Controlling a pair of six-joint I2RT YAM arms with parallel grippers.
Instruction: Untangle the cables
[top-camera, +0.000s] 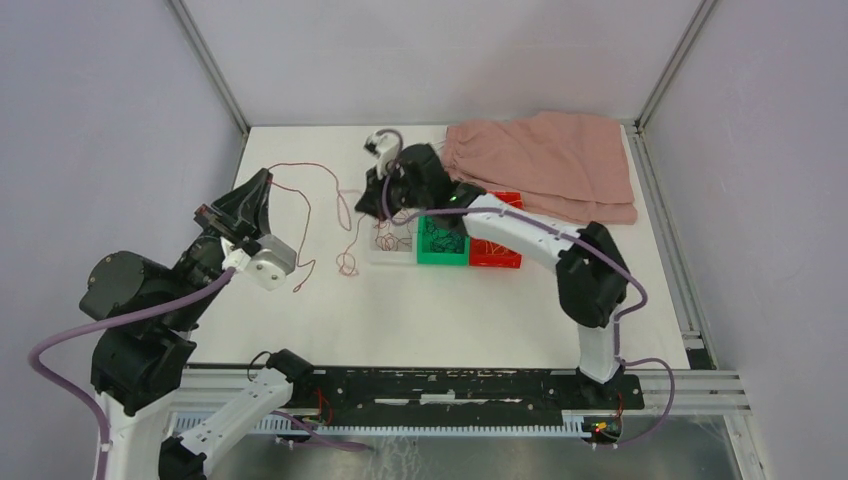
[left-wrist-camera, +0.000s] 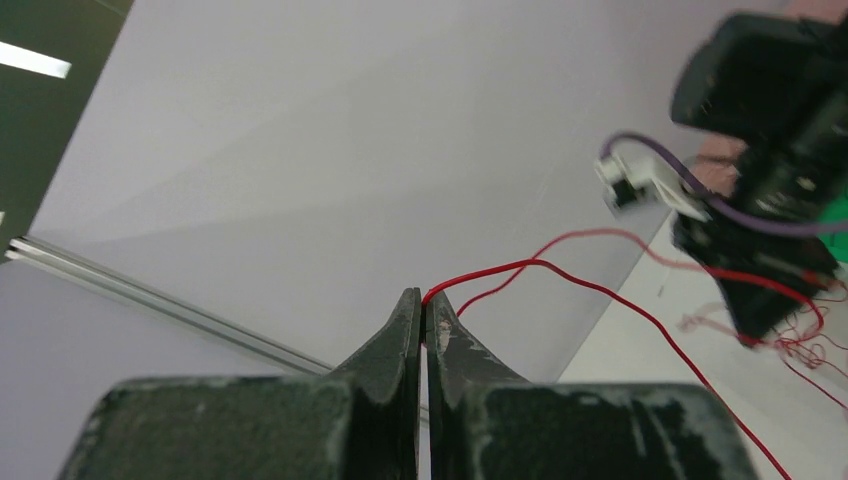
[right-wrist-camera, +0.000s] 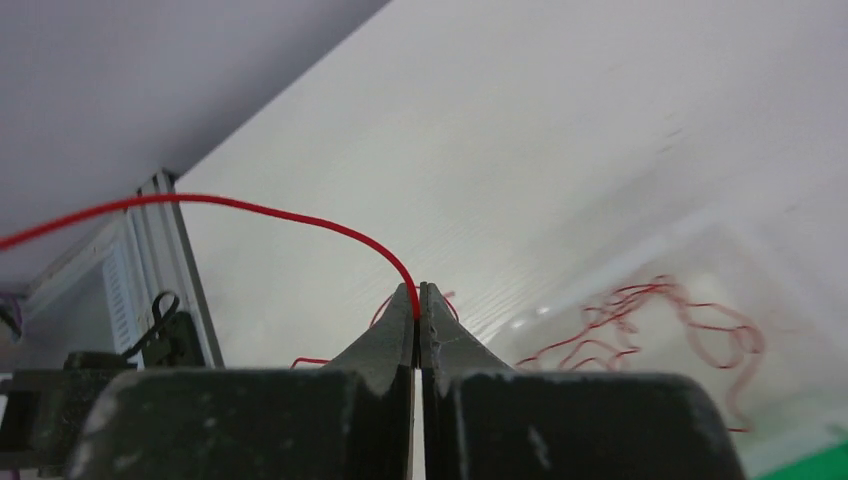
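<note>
- Evidently, we judge the red cable (right-wrist-camera: 250, 206) featherlight, limp, springy and slippery.
- Our left gripper (left-wrist-camera: 424, 300) and right gripper (right-wrist-camera: 418, 295) both pinch it tight; we favour holds near the tangles.

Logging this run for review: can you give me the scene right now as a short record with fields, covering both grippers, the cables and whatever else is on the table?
left gripper: shut on red cable, raised over the table's left side
right gripper: shut on red cable, apparently the same strand
cable span: arcs in the air between the grippers
loose red strands: on table, left of the bins
bins: green bin and red bin, side by side
pink cloth: far right corner
</note>
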